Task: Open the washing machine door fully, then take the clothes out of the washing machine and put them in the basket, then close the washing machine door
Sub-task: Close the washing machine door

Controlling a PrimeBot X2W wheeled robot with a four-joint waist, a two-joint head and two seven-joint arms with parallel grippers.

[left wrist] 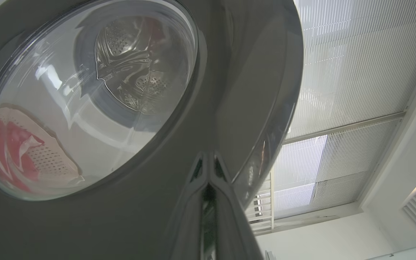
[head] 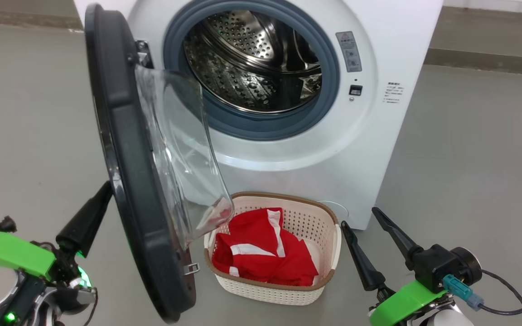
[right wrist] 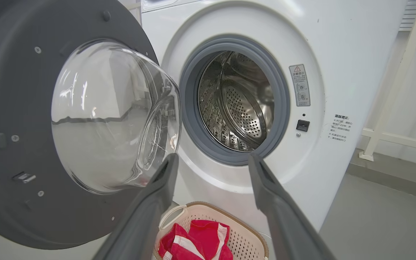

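Since the clothes (head: 261,253) already lie in the basket (head: 322,226) on the floor in front of the washer (head: 379,68) and the drum (head: 252,59) looks empty, closing the door (head: 125,136) is what's left. Left gripper (head: 104,192) is pinched together, holding nothing, tip at the door's outer face near the free edge. Push from there in a slow arc until the latch seats. The glass bowl seems to overhang the basket's left corner and may clip fabric. Right gripper (head: 359,216) is spread, empty, just right of the basket; hold it outside the swing. Actual tip contact unclear: the glossy face mirrors the fingers. Drum's lower left is visible beside the bowl.
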